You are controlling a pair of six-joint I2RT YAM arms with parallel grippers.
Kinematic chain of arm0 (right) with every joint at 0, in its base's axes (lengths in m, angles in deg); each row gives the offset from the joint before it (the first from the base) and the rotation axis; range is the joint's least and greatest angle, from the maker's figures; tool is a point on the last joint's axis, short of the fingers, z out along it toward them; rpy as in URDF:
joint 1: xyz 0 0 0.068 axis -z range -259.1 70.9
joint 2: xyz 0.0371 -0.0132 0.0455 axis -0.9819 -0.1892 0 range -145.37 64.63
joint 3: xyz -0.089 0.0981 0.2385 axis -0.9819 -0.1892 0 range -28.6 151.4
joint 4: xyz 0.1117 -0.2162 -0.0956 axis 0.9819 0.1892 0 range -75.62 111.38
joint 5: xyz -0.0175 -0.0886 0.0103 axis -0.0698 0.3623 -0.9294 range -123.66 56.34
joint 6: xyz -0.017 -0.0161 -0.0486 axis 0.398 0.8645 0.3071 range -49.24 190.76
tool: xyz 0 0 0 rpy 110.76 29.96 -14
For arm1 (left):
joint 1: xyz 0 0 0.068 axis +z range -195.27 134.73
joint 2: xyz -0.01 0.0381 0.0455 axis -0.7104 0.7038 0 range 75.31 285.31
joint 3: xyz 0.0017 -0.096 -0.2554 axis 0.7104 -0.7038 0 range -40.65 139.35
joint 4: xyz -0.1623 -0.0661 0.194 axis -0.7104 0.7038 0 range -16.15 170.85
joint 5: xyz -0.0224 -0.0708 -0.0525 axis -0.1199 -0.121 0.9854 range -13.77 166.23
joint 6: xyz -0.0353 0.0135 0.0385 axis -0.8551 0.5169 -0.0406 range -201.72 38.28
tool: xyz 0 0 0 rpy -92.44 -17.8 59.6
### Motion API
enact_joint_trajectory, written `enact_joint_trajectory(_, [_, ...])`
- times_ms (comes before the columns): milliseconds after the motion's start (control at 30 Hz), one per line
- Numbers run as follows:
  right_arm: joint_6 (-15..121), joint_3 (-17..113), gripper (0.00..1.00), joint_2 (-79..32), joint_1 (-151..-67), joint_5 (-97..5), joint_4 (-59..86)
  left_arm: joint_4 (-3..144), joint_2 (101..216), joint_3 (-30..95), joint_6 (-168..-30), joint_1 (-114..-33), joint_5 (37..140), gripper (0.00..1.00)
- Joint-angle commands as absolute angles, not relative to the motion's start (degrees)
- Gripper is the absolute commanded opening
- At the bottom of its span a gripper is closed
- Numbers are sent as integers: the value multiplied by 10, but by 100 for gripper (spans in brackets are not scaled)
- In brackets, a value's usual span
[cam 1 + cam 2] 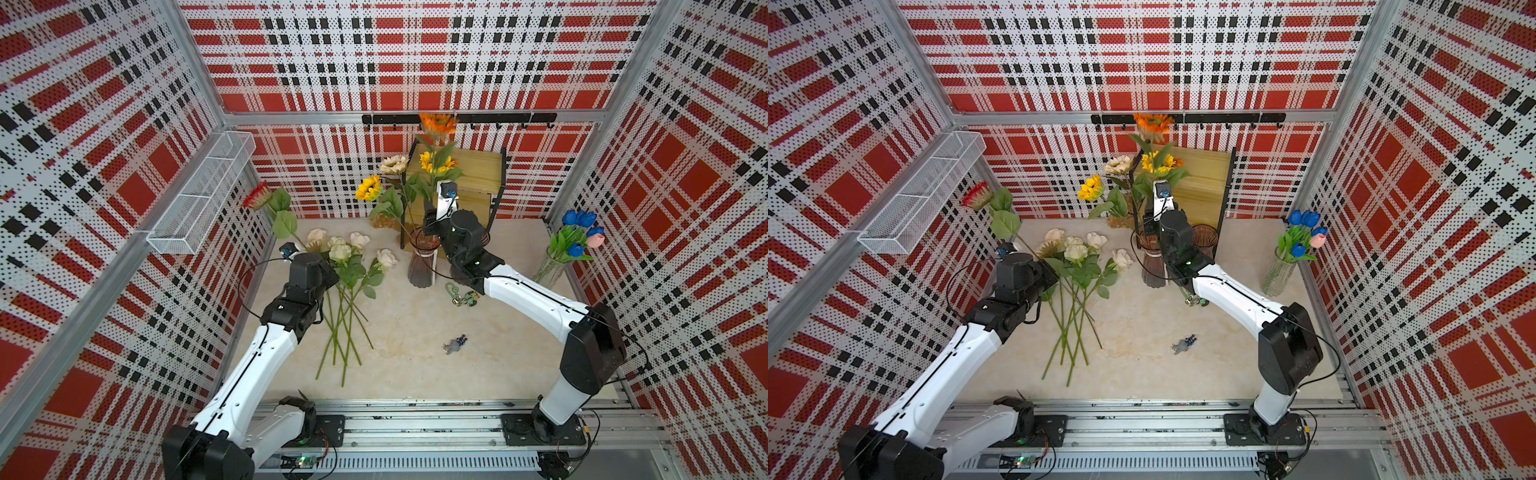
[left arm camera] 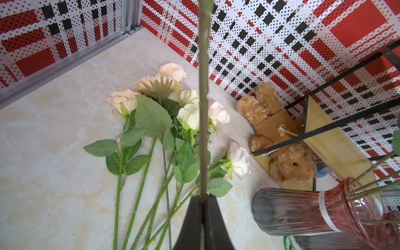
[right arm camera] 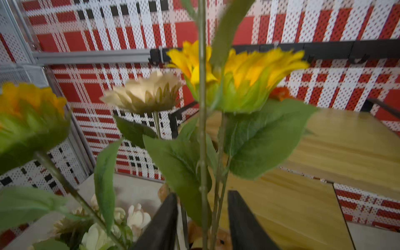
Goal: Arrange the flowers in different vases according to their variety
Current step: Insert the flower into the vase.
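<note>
Lying on the table (image 1: 415,353), roses (image 1: 340,252) are seen in both top views; sunflowers (image 1: 432,162) stand in a vase (image 1: 422,266). Left wrist: left gripper (image 2: 203,198) is clamped on 1 stem (image 2: 203,86). Right wrist: right gripper (image 3: 202,194) is parted, stems (image 3: 202,129) between, ungripped.

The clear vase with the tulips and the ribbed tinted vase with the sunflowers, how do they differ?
The clear vase is colourless and straight; the ribbed tinted vase is reddish with a flared rim. The clear vase holds tulips, blue and one pink; the ribbed tinted vase holds tall sunflowers. The clear vase stands by the right wall, the ribbed tinted vase before the wooden shelf. Both stand upright on the table.
</note>
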State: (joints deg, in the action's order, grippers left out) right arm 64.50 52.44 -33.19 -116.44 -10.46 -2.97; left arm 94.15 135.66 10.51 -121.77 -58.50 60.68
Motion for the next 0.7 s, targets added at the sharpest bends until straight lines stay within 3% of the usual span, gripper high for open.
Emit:
enact_joint_trajectory(0, [604,523,87,-319,-1162,-100,-3,946,1346,110,-1215,-589,597,0])
enact_joint_trajectory(133, [575,505,100,-285,-1161,-96,43,945,1347,115,-1215,-589,599,0])
enact_joint_trajectory(433, [468,401,100,-158,-1163,-100,144,945,1347,169,-1208,-654,556,0])
enact_joint_trajectory(667, [438,333,100,-58,-1163,-87,197,976,1365,275,-1184,-786,415,0])
